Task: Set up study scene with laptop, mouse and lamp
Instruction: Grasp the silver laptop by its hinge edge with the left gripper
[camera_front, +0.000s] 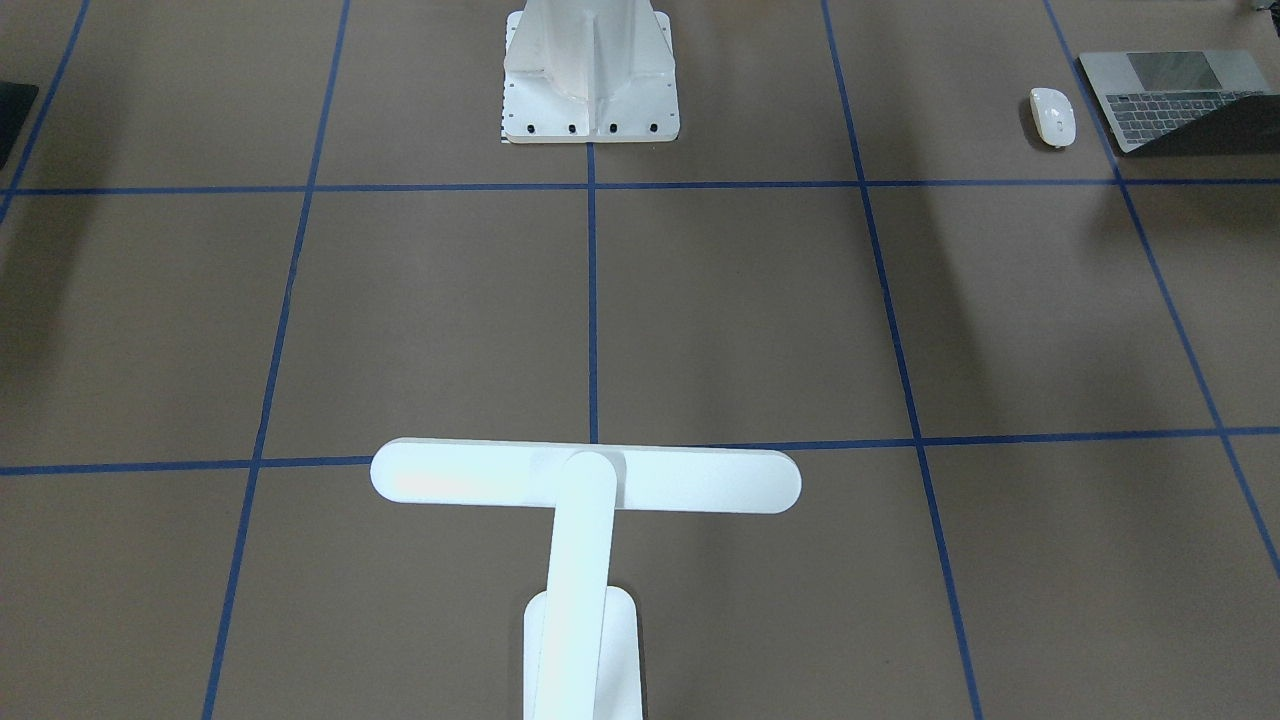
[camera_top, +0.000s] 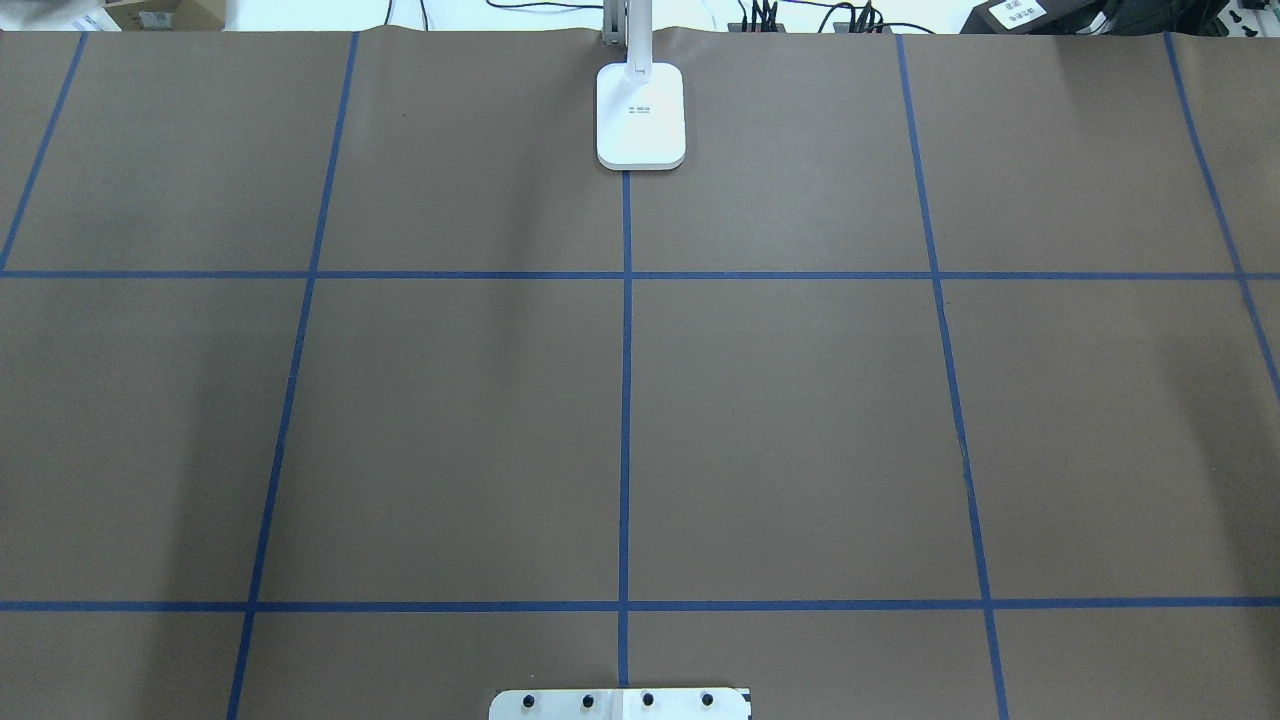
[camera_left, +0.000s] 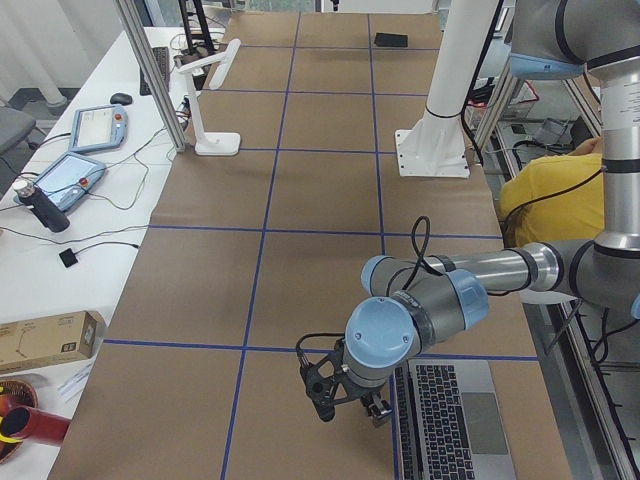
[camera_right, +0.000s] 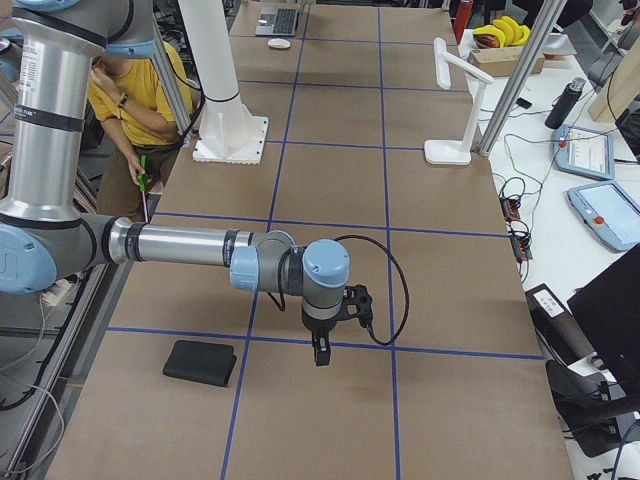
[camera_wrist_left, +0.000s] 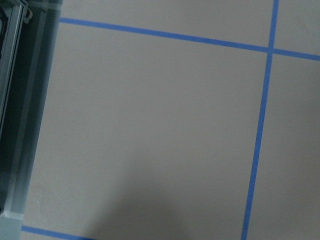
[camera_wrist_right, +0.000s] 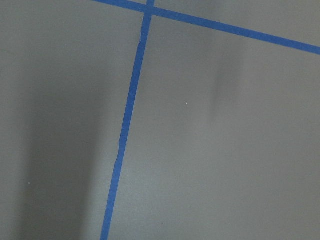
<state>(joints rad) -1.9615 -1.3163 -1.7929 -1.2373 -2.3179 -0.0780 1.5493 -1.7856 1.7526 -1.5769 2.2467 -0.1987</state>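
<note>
Hardly started: laptop (camera_front: 1180, 100) and mouse (camera_front: 1052, 115) side by side at the left end, lamp (camera_front: 585, 480) far off at the middle edge, left claw (camera_left: 350, 405) by the laptop, right claw (camera_right: 320, 352) near the pad (camera_right: 200, 362), no telling whether open or shut.

A wide surface (camera_top: 800, 420) covered in brown paper, marked into large rectangles by blue tape lines (camera_top: 626, 400). Along one long edge runs a white bench (camera_left: 90, 285) strewn with cables, behind slanted aluminium posts (camera_left: 152, 75). Soft, even indoor light.
</note>
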